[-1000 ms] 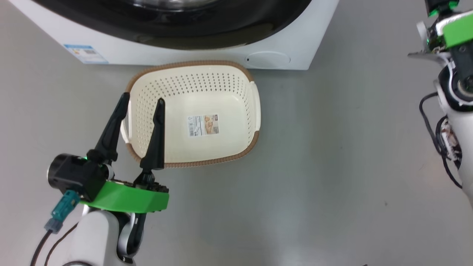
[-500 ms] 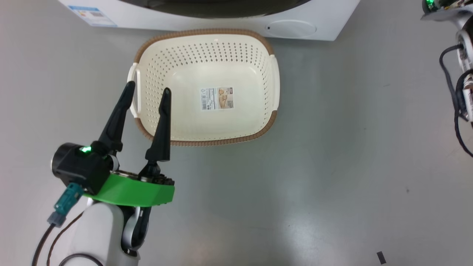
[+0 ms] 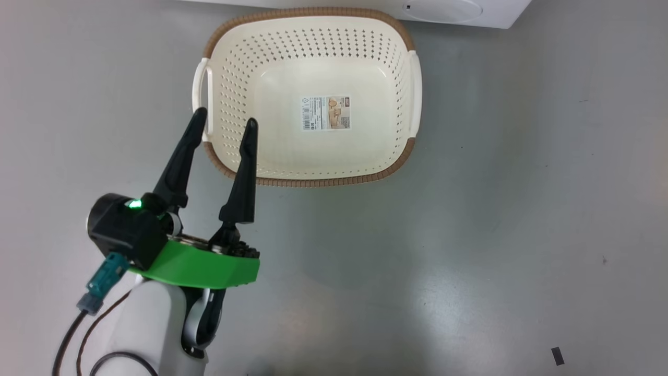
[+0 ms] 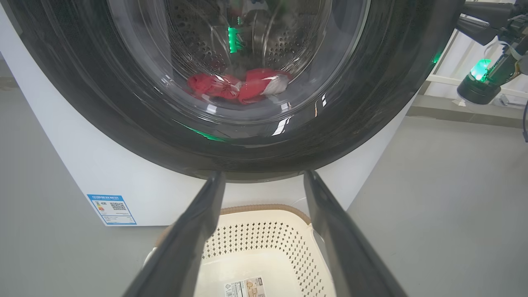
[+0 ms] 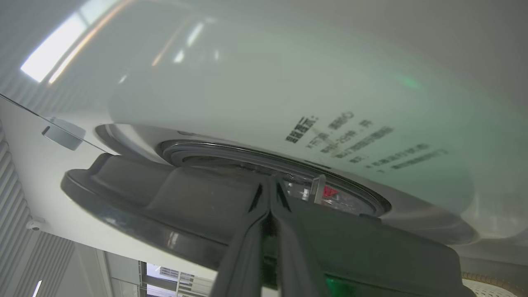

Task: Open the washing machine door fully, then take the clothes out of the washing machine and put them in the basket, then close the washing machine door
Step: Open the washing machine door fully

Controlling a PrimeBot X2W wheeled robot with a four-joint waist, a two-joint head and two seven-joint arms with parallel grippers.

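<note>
The washing machine (image 4: pixel 82 165) is a white box whose door (image 4: pixel 103 103) has a glossy black rim and a glass window. Through the glass the red clothes (image 4: pixel 243 86) lie in the steel drum. The empty basket (image 3: pixel 313 181) sits on the floor right in front of the machine (image 3: pixel 459 10). My left gripper (image 3: pixel 225 117) is open, holds nothing, and hangs over the basket's near left corner. My right gripper (image 5: pixel 270 183) is shut, tips pressed together at the gap between the door's dark edge (image 5: pixel 165 198) and the white front (image 5: pixel 288 82). A bit of red clothes (image 5: pixel 329 192) shows there.
Grey floor stretches to the right of the basket, with a small black mark (image 3: pixel 557 356) near the front. A blue label (image 4: pixel 111 209) is stuck low on the machine's front. My right arm (image 4: pixel 480 78) reaches in beside the door's right edge.
The head camera has tilted down, so the basket and machine have slid up the picture and the right arm has left it. Both grippers hold their states.
</note>
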